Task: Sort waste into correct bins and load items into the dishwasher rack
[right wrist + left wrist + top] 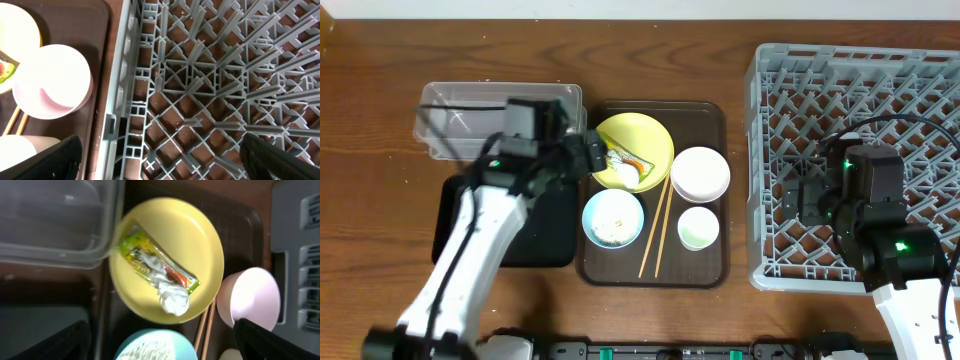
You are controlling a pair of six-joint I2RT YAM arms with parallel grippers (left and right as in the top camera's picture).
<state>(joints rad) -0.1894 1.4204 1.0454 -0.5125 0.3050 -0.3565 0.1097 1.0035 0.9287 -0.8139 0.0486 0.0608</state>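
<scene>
Overhead, the left claw [592, 155] hangs over the left rim of the yellow plate [650, 135], at the top of the dark brown serving tray [712, 112] mid-frame. It is spread wide and holds nothing. In the left wrist view, the green-and-orange wrapper [142, 252] lies on the plate with the crumpled white scrap [172, 297] touching its lower end. Below the plate sits the light blue bowl [613, 218] with rice grains [612, 230] inside. The chopsticks [657, 225], pinkish-white bowl [700, 173] and pale green cup [699, 228] lie to its right. The clear tub [470, 120] and black tray [555, 235] sit at left on the desk [380, 80]. The right claw [165, 160], open and empty, hovers above the grey dishwasher rack [920, 80] at right
</scene>
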